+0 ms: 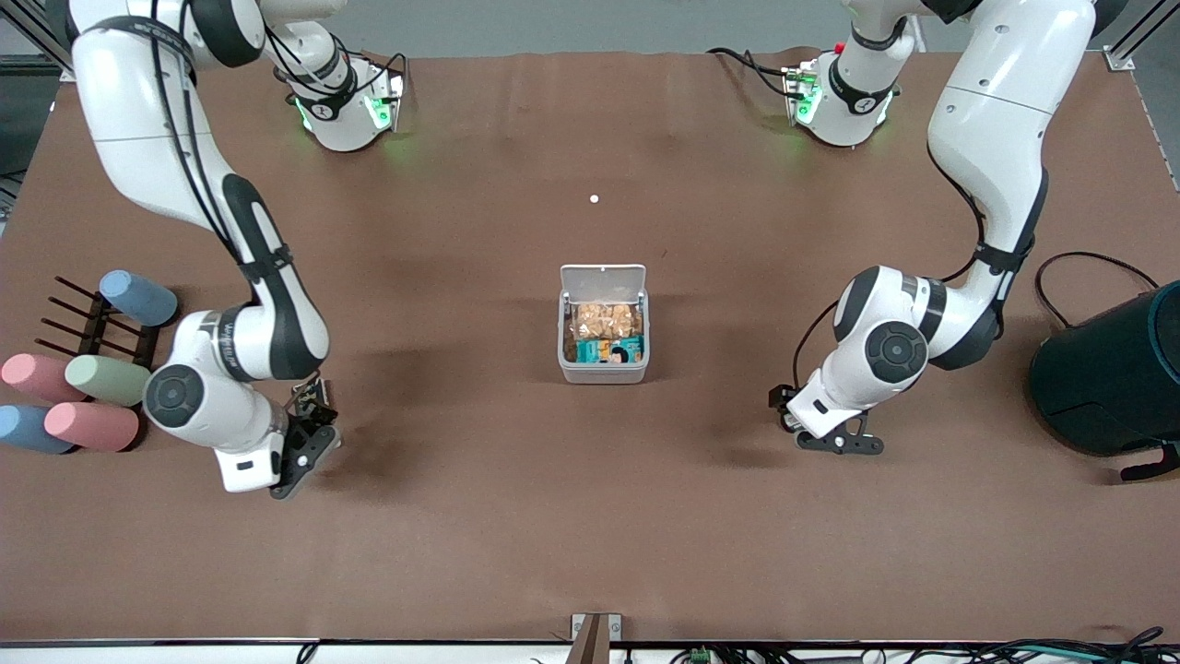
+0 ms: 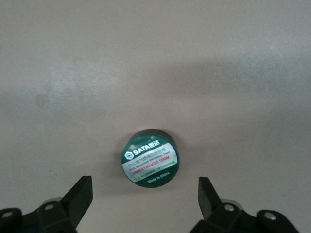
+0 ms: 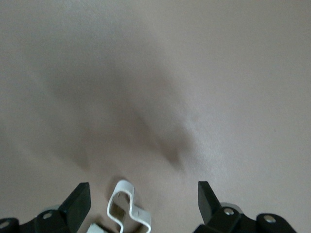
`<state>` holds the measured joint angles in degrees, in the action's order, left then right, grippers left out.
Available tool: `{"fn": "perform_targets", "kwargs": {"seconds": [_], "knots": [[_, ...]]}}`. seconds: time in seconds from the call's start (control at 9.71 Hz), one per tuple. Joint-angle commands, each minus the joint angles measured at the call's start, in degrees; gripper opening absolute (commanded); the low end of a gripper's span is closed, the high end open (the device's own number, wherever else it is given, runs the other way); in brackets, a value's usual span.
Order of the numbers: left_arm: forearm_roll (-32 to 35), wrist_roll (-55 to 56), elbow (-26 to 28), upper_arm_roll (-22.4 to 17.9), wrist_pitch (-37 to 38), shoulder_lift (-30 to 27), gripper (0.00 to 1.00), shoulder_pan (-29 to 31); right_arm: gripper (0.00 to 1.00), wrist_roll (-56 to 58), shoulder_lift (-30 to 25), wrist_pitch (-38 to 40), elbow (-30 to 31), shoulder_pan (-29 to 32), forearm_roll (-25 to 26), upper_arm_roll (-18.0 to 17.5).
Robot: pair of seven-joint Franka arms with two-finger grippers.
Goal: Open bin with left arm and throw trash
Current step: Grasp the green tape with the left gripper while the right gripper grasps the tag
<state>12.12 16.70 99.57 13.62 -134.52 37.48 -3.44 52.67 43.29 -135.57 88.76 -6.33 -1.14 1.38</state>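
Observation:
The white bin (image 1: 604,372) stands mid-table with its lid (image 1: 603,277) swung open. Inside lie an orange snack bag (image 1: 606,321) and a dark printed packet (image 1: 608,350). My left gripper (image 1: 839,444) hangs low over the table toward the left arm's end, open. In the left wrist view the round dark green disc (image 2: 149,156) lies flat on the table just ahead of the open gripper (image 2: 145,187). My right gripper (image 1: 309,456) is low toward the right arm's end, open. In the right wrist view the whitish loop (image 3: 127,208) lies between its open fingers (image 3: 144,191).
A large dark teal drum (image 1: 1111,378) stands at the left arm's end. Several pastel cylinders (image 1: 92,387) and a black rack (image 1: 101,323) sit at the right arm's end, close to the right arm. A tiny white speck (image 1: 594,198) lies farther from the camera than the bin.

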Motion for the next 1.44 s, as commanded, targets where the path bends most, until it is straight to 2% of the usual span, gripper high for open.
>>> {"fn": "perform_targets", "kwargs": {"seconds": [0.0, 0.21, 0.31, 0.41, 0.51, 0.62, 0.72, 0.93, 1.03, 1.13, 1.34], "knots": [[0.7, -0.9, 0.5, 0.3, -2.7, 0.8, 0.94, 1.0, 0.98, 3.8, 0.5, 0.2, -1.2, 1.3, -0.8, 0.0], [0.7, -1.3, 0.6, 0.3, -3.8, 2.0, 0.93, 1.2, 0.98, 4.4, 0.5, 4.8, -1.0, 1.0, -0.8, -0.1], [0.7, -1.8, 0.7, 0.3, -5.9, 2.9, 0.86, 2.1, 0.98, 4.5, 0.7, 5.2, -1.0, 1.1, -0.8, 0.0], [0.7, -1.8, 0.6, 0.4, -6.5, 3.3, 0.72, 1.7, 0.97, 4.5, 1.0, 5.4, -0.5, 0.9, -0.8, 0.0], [0.3, -1.8, 0.5, 0.4, -6.5, 3.4, 0.37, 1.6, 0.97, 4.6, 1.3, 5.1, 0.0, 0.8, -0.8, 0.0], [0.1, -1.5, 0.5, 0.4, -6.5, 3.2, 0.09, 1.4, 0.96, 4.5, 1.3, 5.1, -0.3, 1.1, -0.8, 0.0], [0.2, -2.0, 0.5, 0.4, -6.4, 3.0, 0.0, 1.4, 0.92, 4.5, 1.4, 5.0, -0.3, 1.3, -0.9, 0.0], [0.5, -1.8, -1.2, 0.4, -4.1, 1.6, 0.0, 0.9, 0.69, 4.5, 1.6, 4.9, -0.3, 1.4, -0.9, -0.1], [0.7, -1.8, -3.9, 0.9, 1.1, 0.6, 0.0, 0.8, 0.56, 4.4, 1.6, 4.9, -0.3, 1.5, -1.0, 0.0], [0.7, -1.8, -7.8, 2.4, 7.3, 0.1, 0.0, 0.9, 0.47, 4.3, 1.6, 5.0, -0.2, 1.5, -1.0, 0.0], [0.8, -1.8, -15.3, 3.4, 16.7, 0.0, 0.0, 0.8, 0.35, 4.2, 1.6, 5.1, -0.1, 1.5, -1.0, 0.0]]}}
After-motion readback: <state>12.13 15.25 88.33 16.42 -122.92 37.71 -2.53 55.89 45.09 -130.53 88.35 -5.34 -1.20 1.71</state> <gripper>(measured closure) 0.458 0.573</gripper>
